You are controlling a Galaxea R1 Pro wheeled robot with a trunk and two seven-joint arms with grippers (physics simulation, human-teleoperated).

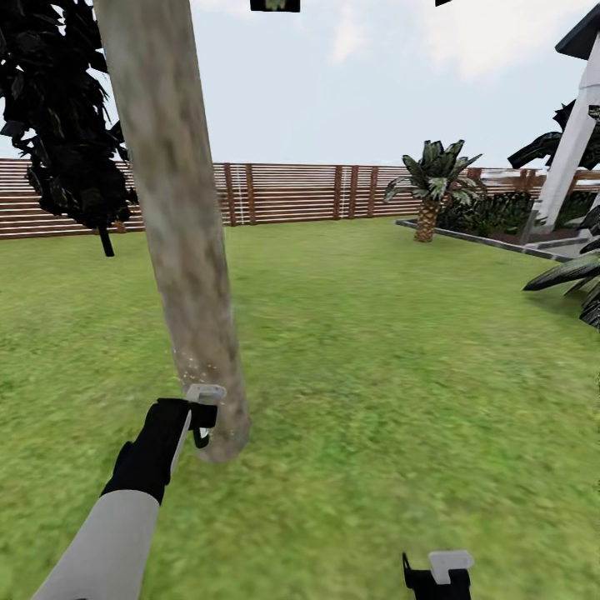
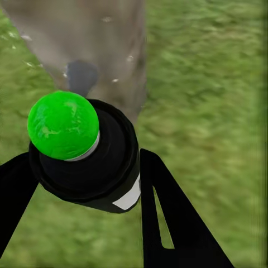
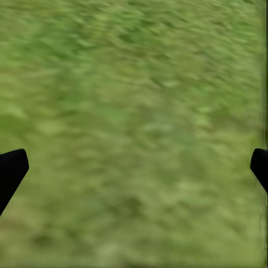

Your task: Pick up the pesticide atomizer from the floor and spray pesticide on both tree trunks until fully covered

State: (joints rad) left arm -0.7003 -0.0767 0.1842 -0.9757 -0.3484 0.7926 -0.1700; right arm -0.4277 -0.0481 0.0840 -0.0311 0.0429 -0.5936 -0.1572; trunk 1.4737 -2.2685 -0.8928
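A thick mottled grey-tan tree trunk (image 1: 179,233) rises from the lawn, left of centre in the head view. My left gripper (image 1: 202,417) is low beside its base, almost touching the bark. In the left wrist view that gripper (image 2: 86,162) is shut on the pesticide atomizer (image 2: 89,162), a small dark bottle with a white band whose round tip shows bright green. The tip points at the trunk (image 2: 106,50), and small white specks dot the bark there. My right gripper (image 1: 437,575) hangs open over grass; its fingertips (image 3: 11,167) stand far apart with nothing between them.
Dark jagged foliage (image 1: 58,125) hangs at the far left. A slatted reddish-brown fence (image 1: 283,193) closes the back of the lawn (image 1: 375,350). A short palm (image 1: 431,187) and a kerbed bed stand at the back right, beside a white building corner (image 1: 571,142).
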